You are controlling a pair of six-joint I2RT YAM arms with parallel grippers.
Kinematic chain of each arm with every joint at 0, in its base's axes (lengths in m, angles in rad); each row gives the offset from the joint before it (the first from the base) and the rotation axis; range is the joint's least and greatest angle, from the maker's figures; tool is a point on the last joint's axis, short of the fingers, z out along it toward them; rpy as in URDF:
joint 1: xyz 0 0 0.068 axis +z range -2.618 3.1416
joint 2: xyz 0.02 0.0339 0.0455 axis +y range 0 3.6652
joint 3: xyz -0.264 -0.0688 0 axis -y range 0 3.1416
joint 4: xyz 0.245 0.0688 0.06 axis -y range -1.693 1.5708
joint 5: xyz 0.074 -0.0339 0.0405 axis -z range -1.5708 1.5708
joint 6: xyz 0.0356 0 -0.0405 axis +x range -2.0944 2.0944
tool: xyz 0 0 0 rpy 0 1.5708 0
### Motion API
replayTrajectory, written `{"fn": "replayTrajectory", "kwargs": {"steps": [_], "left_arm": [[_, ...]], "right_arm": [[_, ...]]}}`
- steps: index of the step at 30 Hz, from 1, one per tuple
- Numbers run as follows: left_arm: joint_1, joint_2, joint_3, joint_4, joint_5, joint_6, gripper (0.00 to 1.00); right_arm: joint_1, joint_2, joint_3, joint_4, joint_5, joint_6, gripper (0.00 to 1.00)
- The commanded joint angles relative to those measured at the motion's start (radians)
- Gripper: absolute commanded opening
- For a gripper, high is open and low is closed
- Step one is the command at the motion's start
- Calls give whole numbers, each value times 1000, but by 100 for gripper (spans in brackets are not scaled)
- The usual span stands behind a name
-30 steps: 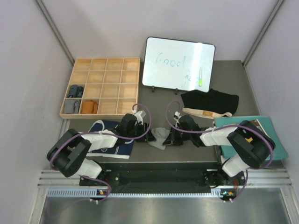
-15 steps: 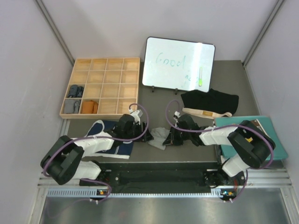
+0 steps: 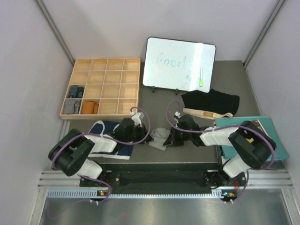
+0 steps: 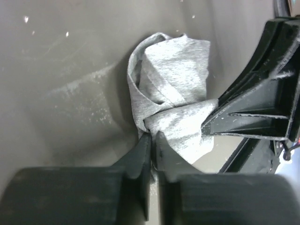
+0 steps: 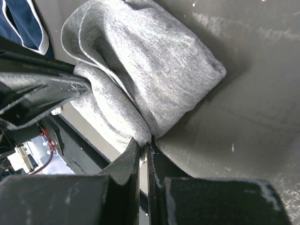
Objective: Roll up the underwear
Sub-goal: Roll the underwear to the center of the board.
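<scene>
The left gripper (image 4: 151, 140) has its two black fingers pressed together on an edge of the soft grey cloth brief (image 4: 171, 89). The right gripper (image 5: 144, 143) pinches the other side of the same bunched-up brief. It lies on the dark grey table (image 3: 159, 101), between the two arms. The navy cloth brief with white trim (image 5: 21, 21) lies under the left arm. The black cloth brief with a beige band (image 3: 211, 101) lies further back on the right.

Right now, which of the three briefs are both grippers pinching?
The grey briefs, bunched in the middle: the left gripper and right gripper each pinch an edge. The navy briefs lie beneath the left arm, the black briefs flat near the whiteboard.
</scene>
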Motion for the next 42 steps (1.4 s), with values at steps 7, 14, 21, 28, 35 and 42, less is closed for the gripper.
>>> {"fn": "replayTrajectory", "kwargs": {"steps": [7, 14, 21, 28, 35, 42], "left_arm": [[3, -36, 103, -276, 73, 1, 0], [6, 5, 210, -531, 95, 20, 0], [13, 76, 273, -604, 143, 47, 0], [24, 122, 301, -622, 177, 64, 0], [27, 130, 315, -642, 178, 84, 0], [27, 142, 321, -639, 191, 92, 0]], "right_arm": [[84, -233, 78, -321, 307, -213, 43], [356, -321, 159, -320, 660, -450, 60], [608, -199, 167, -194, 887, -632, 61], [729, -38, 187, -140, 1010, -702, 61], [737, 30, 167, -108, 1031, -718, 56], [737, 102, 149, -76, 1016, -733, 41]]}}
